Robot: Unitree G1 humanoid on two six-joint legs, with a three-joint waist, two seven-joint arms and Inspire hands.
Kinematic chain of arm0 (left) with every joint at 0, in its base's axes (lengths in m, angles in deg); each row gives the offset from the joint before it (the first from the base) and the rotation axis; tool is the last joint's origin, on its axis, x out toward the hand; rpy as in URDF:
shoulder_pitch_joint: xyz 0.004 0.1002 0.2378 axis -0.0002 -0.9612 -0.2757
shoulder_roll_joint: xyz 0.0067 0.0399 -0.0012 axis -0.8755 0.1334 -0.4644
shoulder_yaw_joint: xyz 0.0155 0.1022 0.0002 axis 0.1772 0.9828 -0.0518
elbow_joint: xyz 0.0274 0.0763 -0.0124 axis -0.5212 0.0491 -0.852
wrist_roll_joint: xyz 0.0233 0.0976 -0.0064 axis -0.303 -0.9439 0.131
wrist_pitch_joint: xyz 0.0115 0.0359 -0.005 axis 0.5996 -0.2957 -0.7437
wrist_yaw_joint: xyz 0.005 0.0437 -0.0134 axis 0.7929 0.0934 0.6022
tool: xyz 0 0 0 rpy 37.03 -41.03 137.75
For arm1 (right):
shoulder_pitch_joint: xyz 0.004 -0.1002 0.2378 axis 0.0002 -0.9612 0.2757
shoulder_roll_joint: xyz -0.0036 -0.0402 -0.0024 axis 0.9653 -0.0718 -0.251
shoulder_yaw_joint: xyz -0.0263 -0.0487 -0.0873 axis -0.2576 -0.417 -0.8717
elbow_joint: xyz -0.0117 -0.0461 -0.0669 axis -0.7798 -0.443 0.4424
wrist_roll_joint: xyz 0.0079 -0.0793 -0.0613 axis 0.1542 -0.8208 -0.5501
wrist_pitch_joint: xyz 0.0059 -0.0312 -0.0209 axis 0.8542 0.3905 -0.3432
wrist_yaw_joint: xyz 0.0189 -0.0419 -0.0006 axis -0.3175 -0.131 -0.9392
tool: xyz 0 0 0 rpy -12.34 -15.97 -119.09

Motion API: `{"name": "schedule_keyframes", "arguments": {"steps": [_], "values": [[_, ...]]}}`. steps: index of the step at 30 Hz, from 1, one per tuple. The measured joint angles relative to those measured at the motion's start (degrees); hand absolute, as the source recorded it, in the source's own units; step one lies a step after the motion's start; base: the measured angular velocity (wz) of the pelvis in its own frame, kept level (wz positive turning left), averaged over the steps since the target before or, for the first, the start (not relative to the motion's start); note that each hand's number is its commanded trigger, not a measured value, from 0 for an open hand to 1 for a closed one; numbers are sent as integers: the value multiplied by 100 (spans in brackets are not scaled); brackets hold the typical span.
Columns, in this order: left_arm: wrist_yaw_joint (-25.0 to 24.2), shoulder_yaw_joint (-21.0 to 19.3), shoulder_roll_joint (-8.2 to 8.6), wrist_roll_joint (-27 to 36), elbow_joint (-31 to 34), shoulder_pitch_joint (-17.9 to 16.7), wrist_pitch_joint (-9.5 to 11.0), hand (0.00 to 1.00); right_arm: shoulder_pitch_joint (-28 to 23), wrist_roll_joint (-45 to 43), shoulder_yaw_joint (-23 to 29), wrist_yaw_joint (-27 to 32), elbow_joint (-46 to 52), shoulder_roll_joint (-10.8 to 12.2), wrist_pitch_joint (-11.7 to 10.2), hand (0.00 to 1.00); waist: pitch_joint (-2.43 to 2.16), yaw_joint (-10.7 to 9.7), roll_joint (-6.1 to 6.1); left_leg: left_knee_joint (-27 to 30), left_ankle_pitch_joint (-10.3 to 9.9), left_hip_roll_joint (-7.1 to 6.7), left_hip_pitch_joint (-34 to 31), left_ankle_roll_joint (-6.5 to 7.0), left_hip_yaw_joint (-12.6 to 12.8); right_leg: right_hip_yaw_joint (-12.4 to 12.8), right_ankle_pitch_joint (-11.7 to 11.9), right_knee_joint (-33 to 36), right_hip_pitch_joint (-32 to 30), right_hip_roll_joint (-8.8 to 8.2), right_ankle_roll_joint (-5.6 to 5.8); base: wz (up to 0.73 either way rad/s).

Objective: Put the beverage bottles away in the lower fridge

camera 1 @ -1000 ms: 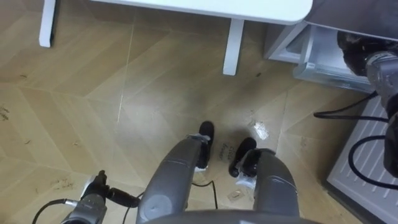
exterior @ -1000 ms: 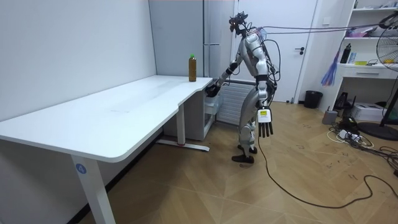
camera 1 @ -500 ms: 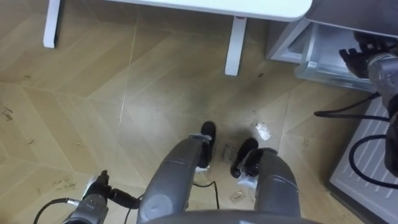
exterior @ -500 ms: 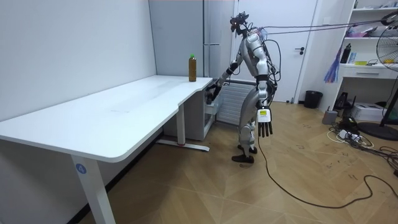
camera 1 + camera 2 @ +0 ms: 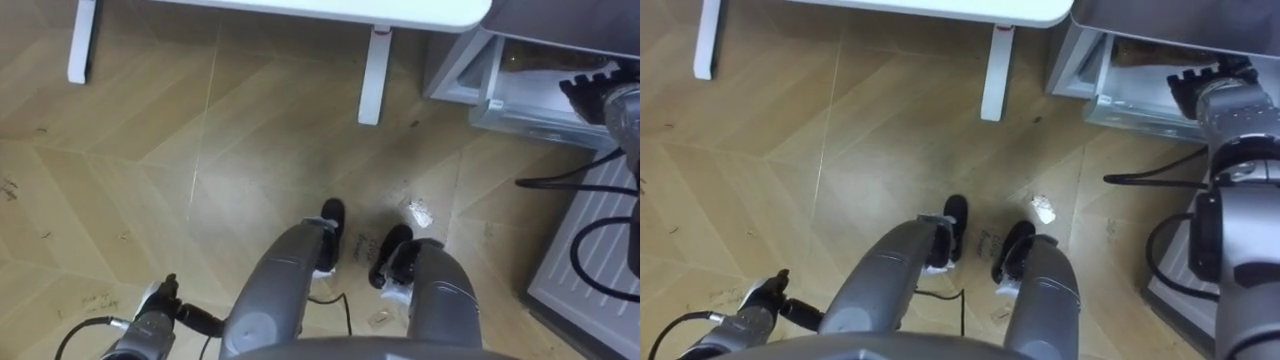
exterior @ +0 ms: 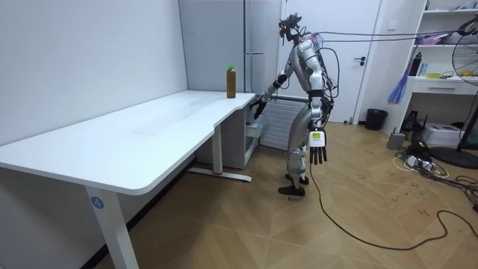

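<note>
R hand (image 5: 1206,84) at the lower fridge (image 5: 1110,96), grip: open, empty. L hand (image 6: 319,155) hangs empty, fingers straight. Bottle (image 6: 231,81) sits on the table (image 6: 149,131).

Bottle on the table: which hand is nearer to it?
Right. The right hand is by the end of the table, just below and beside the bottle; the left hand hangs at the robot's side, farther off.
</note>
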Motion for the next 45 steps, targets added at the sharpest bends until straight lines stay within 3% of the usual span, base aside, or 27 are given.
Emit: {"name": "schedule_keyframes", "arguments": {"steps": [9,15,20,21,25,27,31,33,34,37,40,45], "values": [[-7,-410,-9,-44,-24,96,-1,0,-44,-50,2,-68,-511,23,335,0,-2,4,4,-211,0,25,578,0,0,-25,51,-294,613,73,49,-1],[-5,-741,-22,-8,-56,85,-8,0,-456,-273,1,-210,-548,42,511,0,-11,-36,-1,-578,1,95,1233,0,1,-50,180,-820,1316,242,106,-5],[1,-1086,-36,-59,-40,60,-46,0,-1027,-394,0,-310,-257,52,636,0,-108,-68,-107,-908,3,115,1782,2,36,-42,295,-1278,1880,337,173,-9],[1,-1156,-33,-119,-50,60,-47,0,-1154,-440,0,-334,-257,75,638,0,-137,-90,-129,-981,3,114,1945,2,37,-46,318,-1411,2074,363,196,0],[49,-1411,-41,-119,-27,-217,-103,0,-1782,-467,42,-793,39,198,595,0,-329,-364,-269,-1384,3,112,2730,1,58,-40,435,-2034,2940,487,289,-5],[46,-1388,-40,-130,-26,-288,-126,0,-2014,-464,45,-903,282,204,522,0,-360,-432,-316,-1561,1,130,3057,-2,68,-14,524,-2335,3304,570,317,-9],[46,-1385,-27,-117,-18,-437,-172,0,-2602,-490,19,-1129,850,411,309,0,-378,-437,-367,-1732,-76,210,3579,-36,114,73,708,-2853,3915,778,330,-13],[60,-1385,-26,-133,30,-530,-219,0,-2931,-659,4,-1168,1133,484,269,0,-374,-421,-334,-1790,-114,220,3728,-44,131,119,710,-2933,4033,785,338,-10],[71,-1399,-20,-174,133,-647,-278,0,-3142,-773,10,-1200,1335,581,226,0,-388,-402,-334,-1810,-126,222,3769,-55,133,134,708,-2933,4065,783,337,-11],[70,-1457,78,-275,302,-936,-357,0,-3596,-866,8,-1366,1549,857,205,0,-373,-417,-263,-1878,-134,218,3944,-65,140,115,714,-3030,4244,788,336,-2],[66,-1630,235,-272,383,-1117,-380,0,-3759,-883,4,-1427,1497,954,228,0,-362,-438,-156,-1944,-132,196,4018,-64,140,113,706,-3034,4291,774,346,0],[70,-1668,262,-258,384,-1288,-378,0,-4024,-897,7,-1581,1502,1104,178,0,-346,-527,-160,-2015,-134,183,4168,-71,109,60,697,-3138,4502,778,359,6]]}}
